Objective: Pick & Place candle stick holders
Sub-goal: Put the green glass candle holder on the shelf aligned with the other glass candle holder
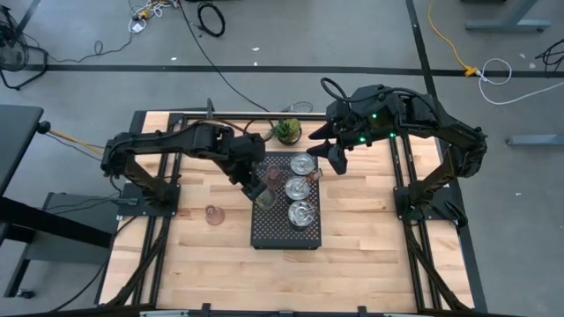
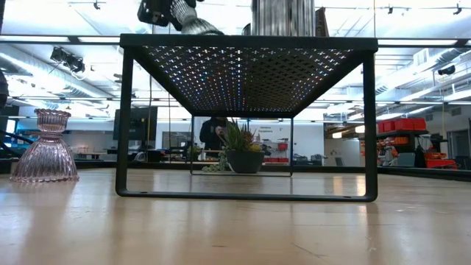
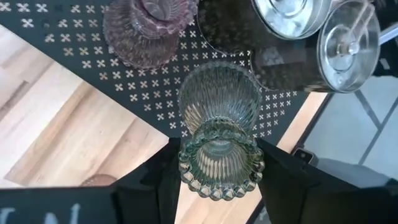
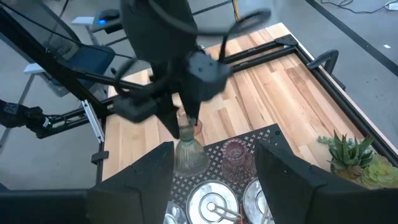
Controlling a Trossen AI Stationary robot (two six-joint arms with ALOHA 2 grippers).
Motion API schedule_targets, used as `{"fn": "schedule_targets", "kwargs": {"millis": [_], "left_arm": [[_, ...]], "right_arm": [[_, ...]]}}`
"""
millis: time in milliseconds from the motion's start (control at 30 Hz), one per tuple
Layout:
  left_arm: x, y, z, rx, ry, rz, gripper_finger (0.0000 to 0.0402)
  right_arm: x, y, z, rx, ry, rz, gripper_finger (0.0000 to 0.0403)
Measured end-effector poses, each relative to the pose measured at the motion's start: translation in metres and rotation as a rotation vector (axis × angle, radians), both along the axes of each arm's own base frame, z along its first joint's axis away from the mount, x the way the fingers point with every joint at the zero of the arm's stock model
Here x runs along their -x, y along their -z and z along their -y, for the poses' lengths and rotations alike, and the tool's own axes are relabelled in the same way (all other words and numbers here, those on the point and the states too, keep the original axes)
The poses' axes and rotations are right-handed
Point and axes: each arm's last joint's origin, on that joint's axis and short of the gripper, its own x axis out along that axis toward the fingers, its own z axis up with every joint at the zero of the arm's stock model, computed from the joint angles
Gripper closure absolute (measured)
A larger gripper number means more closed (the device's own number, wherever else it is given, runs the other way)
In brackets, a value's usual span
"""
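Note:
A clear-greenish ribbed glass candle stick holder (image 3: 217, 124) hangs in my shut left gripper (image 3: 217, 165) over the left edge of the black perforated tray (image 1: 269, 231). One pink glass holder (image 3: 146, 28) stands on the tray beside it. Another pink one (image 1: 212, 214) stands on its flared base on the table left of the tray. Three silver-lidded glass jars stand in a row along the tray's right side. My right gripper (image 1: 333, 157) hovers open above the tray's far right corner, with nothing between its fingers. My left gripper pinches the greenish holder's bead-rimmed upper end (image 3: 219, 169) between its two fingers. The fingers slant down from the table's left. The holder hangs below them, slightly tilted, with its flared base (image 3: 217, 93) low over the tray; whether the base touches the tray I cannot tell.
A small potted plant (image 1: 286, 130) stands just beyond the tray's far edge. The tray stands on legs above the wooden table (image 2: 243, 228). Bare wood lies on the near side and to the tray's right.

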Motion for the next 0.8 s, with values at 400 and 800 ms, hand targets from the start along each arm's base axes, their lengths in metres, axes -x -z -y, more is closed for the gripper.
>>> {"fn": "schedule_targets", "kwargs": {"millis": [400, 800], "left_arm": [[-0.018, 0.021, -0.001, 0.007, 0.066, -0.065, 0.0225], [-0.02, 0.022, -0.008, -0.033, 0.073, -0.049, 0.0192]], "right_arm": [[-0.001, -0.001, 0.0, 0.0, 0.0, 0.011, 0.0181], [-0.001, -0.001, 0.0, 0.013, -0.008, 0.011, 0.0181]]}}
